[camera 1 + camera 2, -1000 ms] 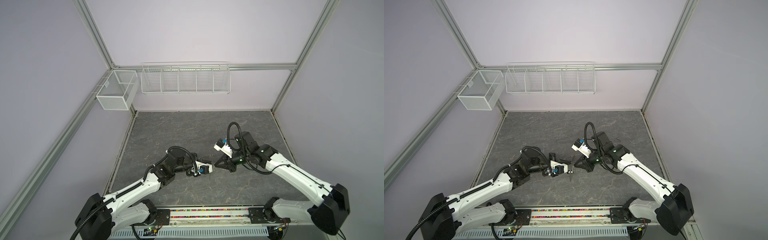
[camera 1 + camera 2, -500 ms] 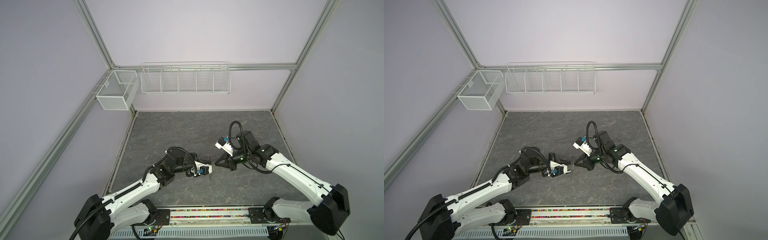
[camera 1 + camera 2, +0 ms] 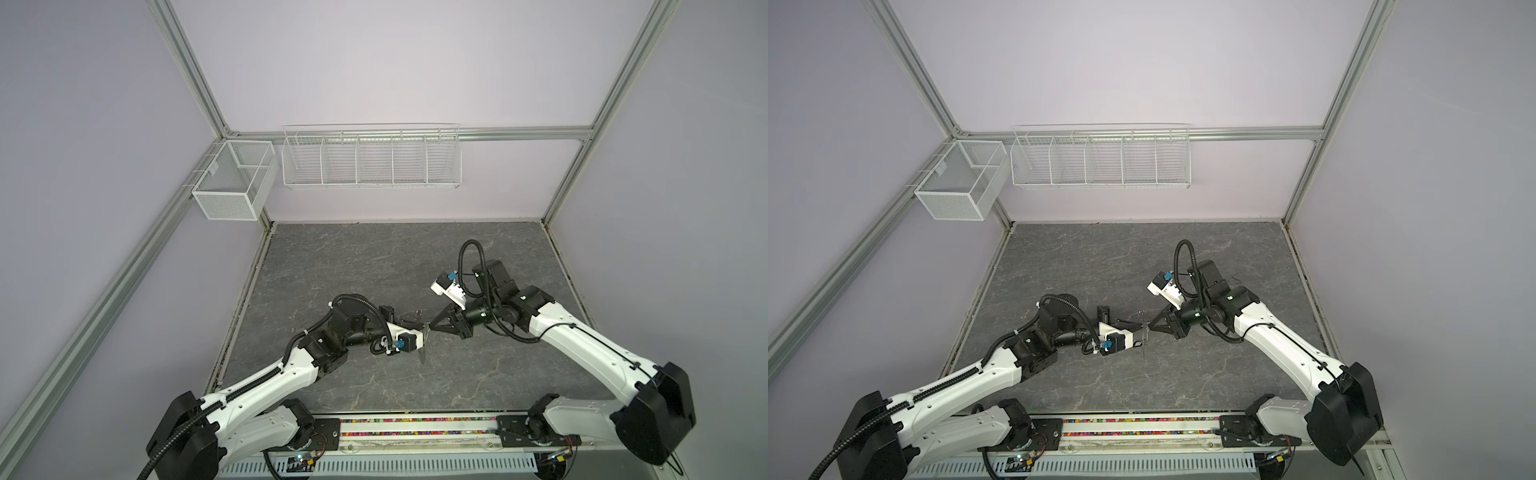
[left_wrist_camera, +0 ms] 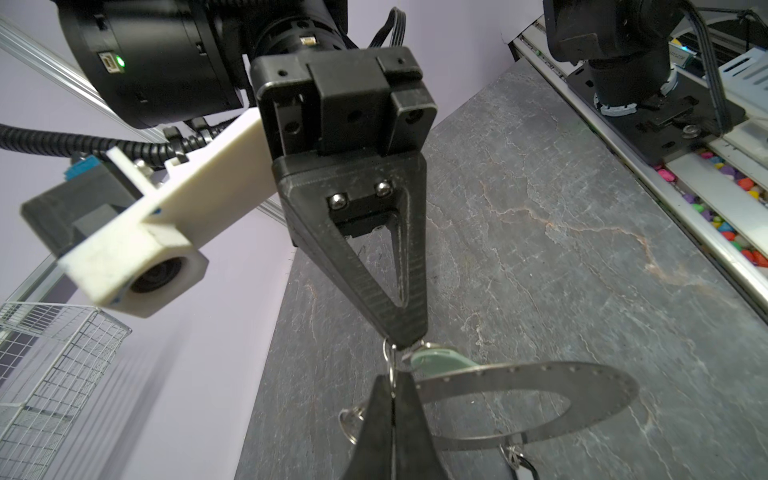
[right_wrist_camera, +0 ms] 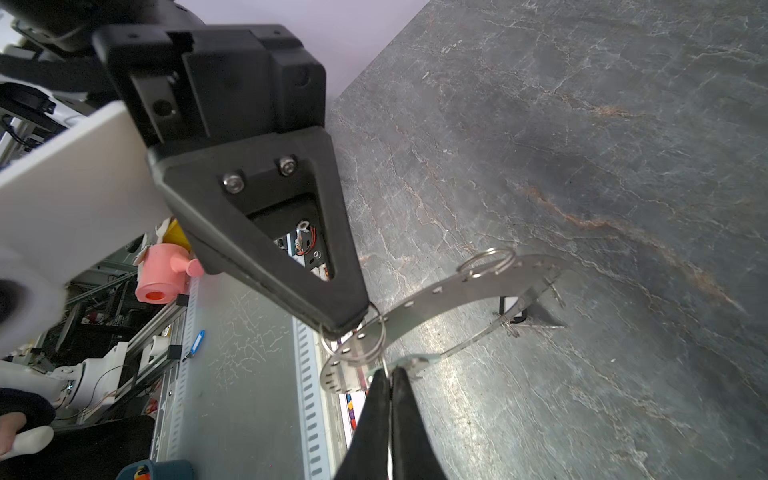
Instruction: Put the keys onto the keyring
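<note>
The keyring [image 4: 582,376] is a flat grey ring with small rim holes, held above the table; in both top views it shows edge-on [image 3: 423,349] [image 3: 1143,338]. My left gripper [image 4: 392,380] [image 3: 420,331] is shut on its rim beside a small split ring [image 5: 357,338]. My right gripper [image 5: 390,370] [image 3: 432,329] meets it tip to tip, shut on a small split ring beside a pale green tag [image 4: 440,359] [image 5: 415,360]. The key with the black tag [image 4: 524,464] hangs from the far rim. Another split ring [image 5: 490,259] sits on the rim.
A white wire rack [image 3: 370,158] hangs on the back wall and a mesh box [image 3: 232,183] on the left wall, well above the dark stone tabletop [image 3: 374,266]. A rail with coloured bits [image 3: 415,428] runs along the front edge between both arm bases.
</note>
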You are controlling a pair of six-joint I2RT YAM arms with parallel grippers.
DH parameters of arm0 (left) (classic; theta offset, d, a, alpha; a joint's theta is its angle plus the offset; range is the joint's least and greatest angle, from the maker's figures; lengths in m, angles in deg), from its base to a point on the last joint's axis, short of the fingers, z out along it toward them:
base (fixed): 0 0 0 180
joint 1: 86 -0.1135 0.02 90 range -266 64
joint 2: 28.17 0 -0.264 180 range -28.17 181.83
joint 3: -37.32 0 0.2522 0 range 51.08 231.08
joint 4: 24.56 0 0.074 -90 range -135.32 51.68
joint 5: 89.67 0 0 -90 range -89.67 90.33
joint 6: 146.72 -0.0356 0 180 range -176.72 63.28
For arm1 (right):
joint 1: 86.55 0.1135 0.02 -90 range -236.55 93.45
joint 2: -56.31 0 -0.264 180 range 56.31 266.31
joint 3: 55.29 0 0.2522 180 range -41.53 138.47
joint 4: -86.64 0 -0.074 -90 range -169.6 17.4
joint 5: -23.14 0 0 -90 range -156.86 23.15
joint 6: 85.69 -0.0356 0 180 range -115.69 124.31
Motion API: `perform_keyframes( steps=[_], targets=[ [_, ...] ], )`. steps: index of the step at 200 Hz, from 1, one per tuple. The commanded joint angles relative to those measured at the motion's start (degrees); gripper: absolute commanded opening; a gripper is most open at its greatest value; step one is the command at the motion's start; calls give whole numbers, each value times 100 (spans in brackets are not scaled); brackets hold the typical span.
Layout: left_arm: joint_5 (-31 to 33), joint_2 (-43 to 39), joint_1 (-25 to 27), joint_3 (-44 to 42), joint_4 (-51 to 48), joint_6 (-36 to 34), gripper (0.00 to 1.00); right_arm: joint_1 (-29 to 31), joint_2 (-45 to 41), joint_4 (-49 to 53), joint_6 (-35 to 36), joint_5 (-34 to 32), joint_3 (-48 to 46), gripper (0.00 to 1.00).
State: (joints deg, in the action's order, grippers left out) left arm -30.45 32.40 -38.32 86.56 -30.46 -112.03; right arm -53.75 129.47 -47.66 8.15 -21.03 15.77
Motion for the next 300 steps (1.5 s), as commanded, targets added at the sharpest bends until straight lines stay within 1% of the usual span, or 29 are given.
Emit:
perform_keyframes(
  steps=[1, 17, 40, 64, 70, 83, 103, 113, 132, 152, 169, 190, 210, 258, 300],
  targets=[
    [-338, -125, 55, 255, 90, 129, 0, -89, 46, -153, 4, 220, -52, 7],
    [-366, -90, 49, 266, 181, 303, 0, -89, 91, -111, 18, 327, -19, 7],
    [-414, -28, 28, 282, 456, 774, 0, -92, 149, -15, 125, 449, 19, 7],
    [-792, 104, -145, 374, 691, 1362, 0, -90, 129, 5, 281, 432, 30, 8],
    [-863, 135, -190, 388, 756, 1532, 0, -94, 135, 17, 305, 414, 38, 11],
    [-1029, 190, -278, 415, 896, 1817, 0, -98, 125, 95, 398, 356, 92, 22],
    [-1285, 306, -454, 450, 1084, 2274, 0, -140, -70, 180, 566, 25, 92, 31],
    [-1384, 374, -524, 455, 1236, 2515, 0, -177, -272, 183, 645, -261, 54, 34],
    [-1505, 527, -617, 466, 1667, 3042, 0, -219, -751, 95, 829, -764, -29, 34],
    [-1561, 707, -655, 503, 1963, 3326, 0, -220, -1250, -103, 1060, -1170, -138, 34],
    [-1562, 847, -655, 512, 2318, 3630, 0, -217, -1482, -361, 1178, -1150, -178, 34],
    [-1544, 985, -664, 512, 2798, 4021, 0, -218, -1424, -515, 1196, -987, -96, 33],
    [-1616, 1085, -668, 545, 2985, 4193, 0, -199, -1261, -513, 1264, -960, 8, 33],
    [-1692, 1036, -664, 574, 2780, 4141, 0, -199, -1225, -948, 1286, -1058, -34, 31],
    [-1720, 1036, -664, 599, 2695, 4091, 0, -104, -1048, -1016, 1399, -745, 38, 30]
  ],
)
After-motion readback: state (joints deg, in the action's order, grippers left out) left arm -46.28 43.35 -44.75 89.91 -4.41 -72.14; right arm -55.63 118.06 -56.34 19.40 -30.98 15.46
